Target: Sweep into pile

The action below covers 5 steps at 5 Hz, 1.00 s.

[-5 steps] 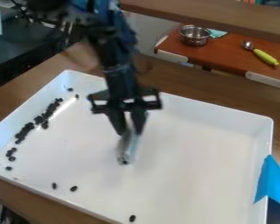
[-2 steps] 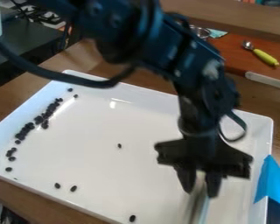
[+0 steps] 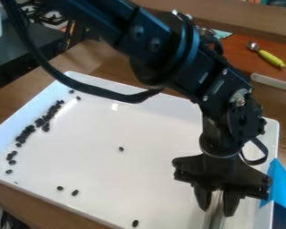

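Note:
Over the near right part of the white tray, the gripper points down, shut on a narrow grey-silver tool whose lower end runs past the bottom edge of the view. Most of the black beans lie in a loose band along the tray's left wall. One single bean sits mid-tray. Two beans are close together toward the front left, and another bean lies by the front edge.
Blue tape or cloth hangs at the tray's right corner. A brown wooden table surrounds the tray. Behind it, a spoon with a yellow-green handle lies on a red-brown surface, near a partly covered metal pot.
From mid-tray, the gripper with the tool has moved right and toward the front. The bean that was at the tool's lower end now lies uncovered; one front-left bean has shifted slightly right.

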### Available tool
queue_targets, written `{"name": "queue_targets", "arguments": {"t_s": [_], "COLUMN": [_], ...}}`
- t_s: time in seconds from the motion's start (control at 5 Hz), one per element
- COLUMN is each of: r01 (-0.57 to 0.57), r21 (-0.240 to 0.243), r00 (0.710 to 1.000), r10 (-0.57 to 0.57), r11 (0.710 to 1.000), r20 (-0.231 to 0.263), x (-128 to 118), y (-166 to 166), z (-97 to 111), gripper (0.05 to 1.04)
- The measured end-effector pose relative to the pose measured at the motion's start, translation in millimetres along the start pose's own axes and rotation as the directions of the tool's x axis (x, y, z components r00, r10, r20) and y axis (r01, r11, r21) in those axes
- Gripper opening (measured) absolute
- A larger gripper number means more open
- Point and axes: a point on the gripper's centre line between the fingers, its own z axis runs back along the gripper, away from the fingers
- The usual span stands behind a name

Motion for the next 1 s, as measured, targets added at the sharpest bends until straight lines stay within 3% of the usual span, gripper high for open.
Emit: {"name": "queue_targets", "arguments": {"t_s": [0.2,0.4,0.6,1.0], "r01": [0.003,-0.005,0.019,0.016], "r21": [-0.001,0.013,-0.007,0.048], "r00": [1.000,1.000,1.000,1.000], "r10": [-0.003,0.006,-0.019,-0.017], "r11": [1.000,1.000,1.000,0.999], "r20": [0.002,-0.010,0.013,0.018], "x": [-3.8,-13.1,-21.4,-32.3], "y": [15.7,57.9,83.7,148.8], "z": [2.0,15.7,29.7,30.3], "gripper": [0.339,0.339,0.339,0.339]}}
